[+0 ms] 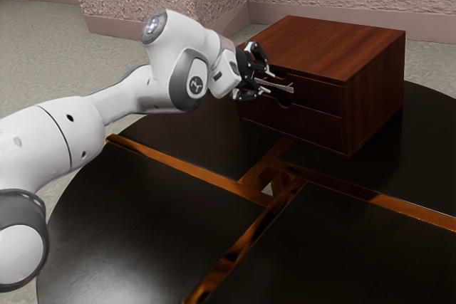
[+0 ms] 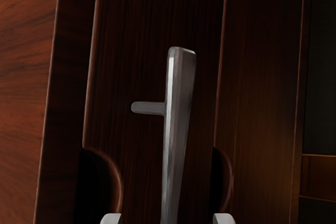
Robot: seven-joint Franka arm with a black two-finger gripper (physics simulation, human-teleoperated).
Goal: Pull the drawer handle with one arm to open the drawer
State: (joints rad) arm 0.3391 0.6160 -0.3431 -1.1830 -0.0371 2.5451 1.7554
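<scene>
my gripper [image 1: 265, 82]: fingers spread, straddling the handle [image 2: 177, 129], not clamped on it.
drawer [image 1: 317, 94]: top one in the cabinet [image 1: 335, 40] on the table [image 1: 142, 211]; front looks flush, not pulled out.
left, by my reckoning: close, then pull.

Exterior view side-on, looking across table [image 1: 142, 197], wrist view close, facing drawer handle [image 2: 177, 129], seen in both

Arm outstretched, hand [image 1: 268, 83] level with fingers apart
</scene>
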